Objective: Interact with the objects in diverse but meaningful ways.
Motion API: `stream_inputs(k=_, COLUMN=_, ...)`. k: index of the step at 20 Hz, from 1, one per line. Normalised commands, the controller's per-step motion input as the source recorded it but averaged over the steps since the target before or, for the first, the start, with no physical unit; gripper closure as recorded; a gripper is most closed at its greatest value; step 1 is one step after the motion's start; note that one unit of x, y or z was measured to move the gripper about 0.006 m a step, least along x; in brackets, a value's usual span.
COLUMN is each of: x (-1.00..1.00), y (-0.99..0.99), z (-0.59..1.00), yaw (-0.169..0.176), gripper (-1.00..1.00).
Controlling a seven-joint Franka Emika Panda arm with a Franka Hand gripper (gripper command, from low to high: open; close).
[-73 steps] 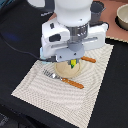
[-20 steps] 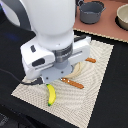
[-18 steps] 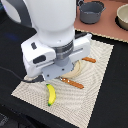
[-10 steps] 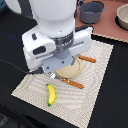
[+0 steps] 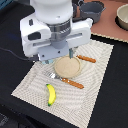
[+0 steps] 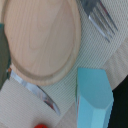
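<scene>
A yellow banana (image 5: 50, 94) lies alone on the beige woven placemat (image 5: 97, 95), near its front corner. A round wooden plate (image 5: 67, 67) sits mid-mat with nothing on it, and it fills much of the wrist view (image 6: 42, 40). Beside it there, a pale blue carton (image 6: 95, 97) stands, and a red tomato (image 6: 42, 125) peeks in at the edge. The white arm (image 5: 55, 30) hangs over the plate's far side and my gripper is open. The wrist view shows a finger at its left edge. A dark grey pot (image 5: 92, 7) stands off the mat at the back.
An orange-handled fork lies along the plate's near side, and another orange-handled utensil (image 5: 86, 58) lies beyond it. A beige bowl (image 5: 122, 17) stands at the back on the exterior view's right. The table around the mat is black.
The arm has moved to the exterior view's left and risen a little. The banana stays on the mat where it lay a second ago.
</scene>
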Motion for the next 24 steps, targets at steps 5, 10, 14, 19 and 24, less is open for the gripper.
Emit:
stream_inputs(k=5, x=-0.52, y=0.73, z=0.02, yaw=-0.01, gripper=-1.0)
stream_inputs(k=10, x=-0.5, y=0.84, z=0.0, yaw=0.0, gripper=-1.0)
stream_inputs(k=14, x=-0.4, y=0.85, z=0.0, yaw=0.0, gripper=-1.0)
stream_inputs(k=19, x=-0.35, y=0.83, z=0.0, yaw=-0.003, gripper=-1.0)
stream_inputs(k=24, x=-0.29, y=0.83, z=-0.01, yaw=-0.017, gripper=-1.0)
